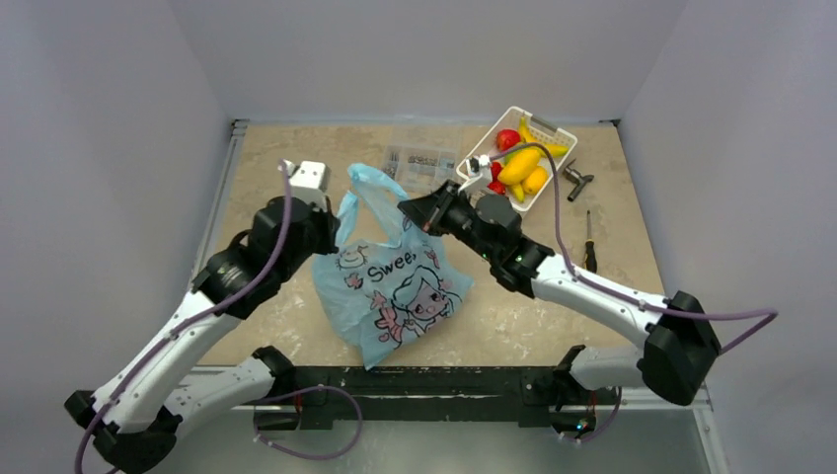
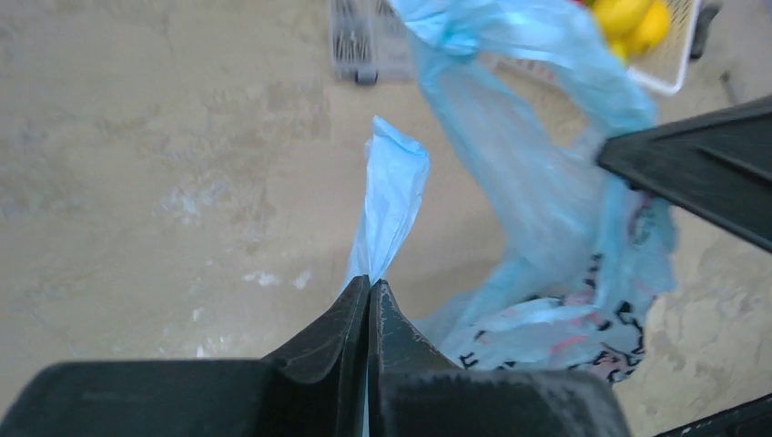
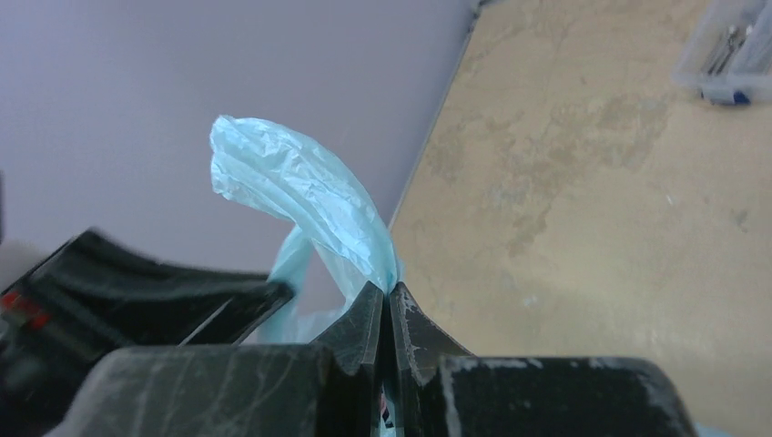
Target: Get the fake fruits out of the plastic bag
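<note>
The light blue plastic bag [image 1: 395, 286] with the cartoon girl print hangs between my two grippers above the table's middle. My left gripper [image 1: 334, 219] is shut on the bag's left handle [image 2: 390, 196]. My right gripper [image 1: 407, 209] is shut on the bag's right handle [image 3: 314, 196], which loops up over its fingertips. The bag's printed body also shows in the left wrist view [image 2: 583, 309]. The dark red fruit and the green grapes are hidden; I cannot see inside the bag.
A white basket [image 1: 541, 183] at the back right holds a banana, yellow-orange mangoes [image 1: 520, 166] and red fruits [image 1: 507, 139]. A clear parts box [image 1: 419, 163] lies behind the bag. A screwdriver [image 1: 589, 242] and a small tool [image 1: 576, 179] lie at the right.
</note>
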`<state>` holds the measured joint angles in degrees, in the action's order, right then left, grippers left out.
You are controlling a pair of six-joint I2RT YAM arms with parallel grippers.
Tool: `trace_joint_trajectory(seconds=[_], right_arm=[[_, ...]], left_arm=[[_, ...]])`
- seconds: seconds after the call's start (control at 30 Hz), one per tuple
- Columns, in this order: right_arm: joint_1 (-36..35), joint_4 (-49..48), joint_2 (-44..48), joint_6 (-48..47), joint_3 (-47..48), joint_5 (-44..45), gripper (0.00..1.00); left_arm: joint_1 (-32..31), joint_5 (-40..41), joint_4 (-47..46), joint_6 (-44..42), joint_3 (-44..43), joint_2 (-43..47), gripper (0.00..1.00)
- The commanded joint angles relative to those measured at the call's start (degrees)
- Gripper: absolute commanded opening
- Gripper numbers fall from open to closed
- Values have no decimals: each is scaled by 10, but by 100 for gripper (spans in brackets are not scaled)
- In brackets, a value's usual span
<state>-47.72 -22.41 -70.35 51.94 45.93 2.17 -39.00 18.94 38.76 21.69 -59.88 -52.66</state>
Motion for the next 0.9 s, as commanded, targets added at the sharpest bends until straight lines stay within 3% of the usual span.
trace_joint_trajectory(seconds=[0.0,0.13,0.2,0.33,0.5,0.63,0.7,0.73,0.8,0.87], right_arm=[[25,14,-59,56,142,36,0],[33,92,-113,65,271,12,0],[33,97,-124,55,291,-9,0],[34,18,-85,32,174,-18,0],[34,-62,7,-21,-38,-2,0],[33,84,29,-55,-55,-34,21],[15,125,39,-83,-63,-63,38],[2,135,52,-86,-73,-57,42],[-24,171,91,-80,-98,-25,63],[-41,191,122,-78,-115,-13,76]], left_arm=[[3,39,-43,-42,-97,67,0],[3,10,-3,-41,-173,72,0],[3,-4,12,-33,-189,84,0],[3,-57,-43,-3,-86,171,0],[2,-107,-59,134,107,317,0],[2,-141,13,263,195,381,0],[2,-159,34,281,221,413,0],[2,-162,39,286,227,426,0],[2,-170,60,297,227,444,0],[2,-186,65,301,225,453,0]])
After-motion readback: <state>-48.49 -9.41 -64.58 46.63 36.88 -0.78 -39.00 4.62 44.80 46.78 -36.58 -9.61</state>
